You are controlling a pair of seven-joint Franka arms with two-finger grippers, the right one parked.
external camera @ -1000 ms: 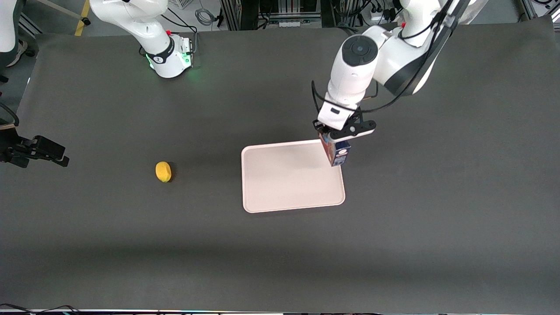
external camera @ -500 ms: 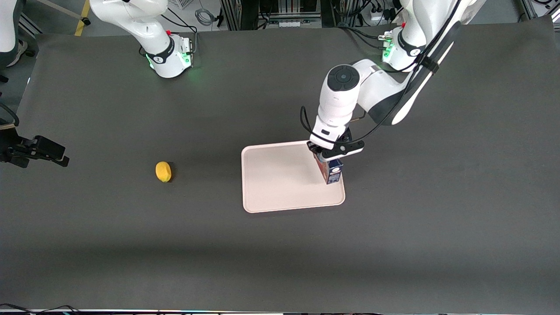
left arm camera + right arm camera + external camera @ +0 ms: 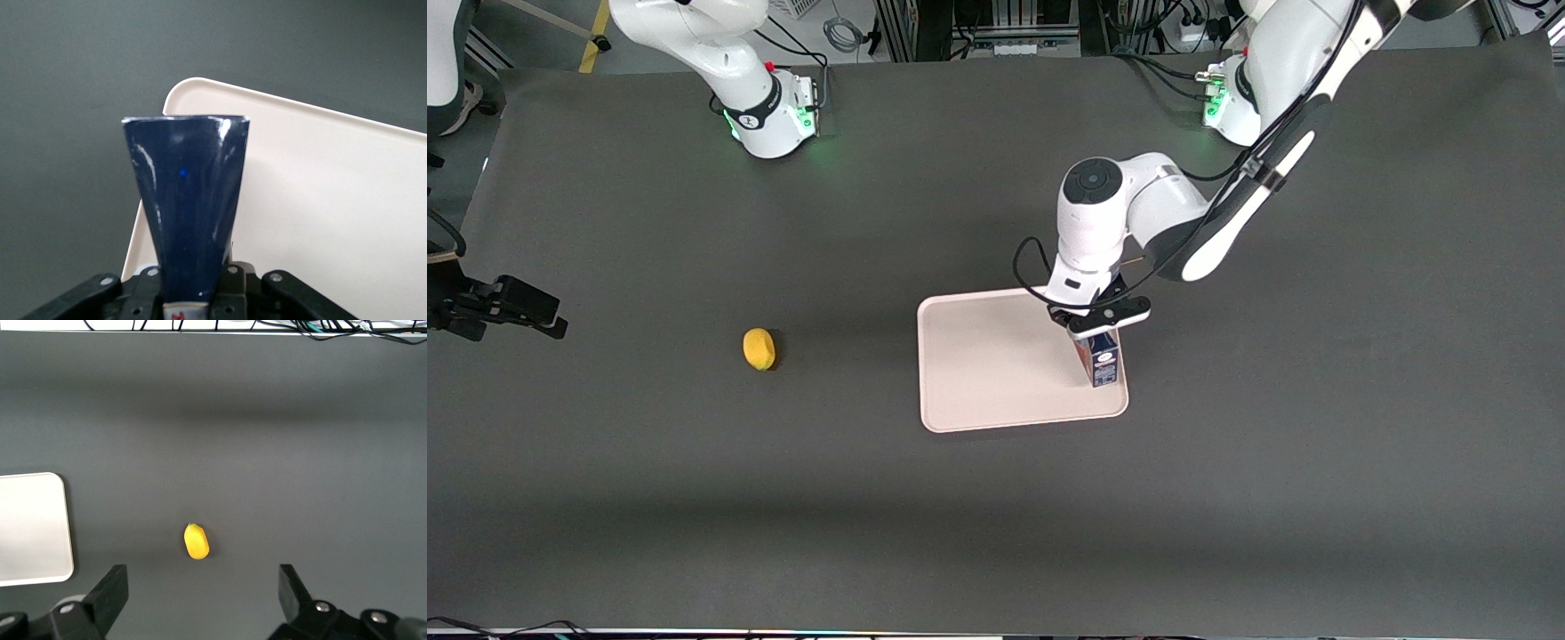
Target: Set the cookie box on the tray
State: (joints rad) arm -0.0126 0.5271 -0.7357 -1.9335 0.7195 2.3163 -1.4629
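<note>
Small narrow navy-blue cardboard cookie box (image 3: 1103,360) — clamped upright in left arm's two-finger gripper (image 3: 1100,322), low over large pale pinkish-white rimmed tray (image 3: 996,364), near its working-arm-end rim. Contact unclear. Step: set-down. Next — lower fully, release, lift straight up.

Dark grey table (image 3: 694,498) with two things lying on it

The tray (image 3: 996,373) lies flat near its middle; a small yellow object (image 3: 759,348) sits well apart, toward the parked arm's end. The gripper (image 3: 1096,331) hangs above the tray.
</note>
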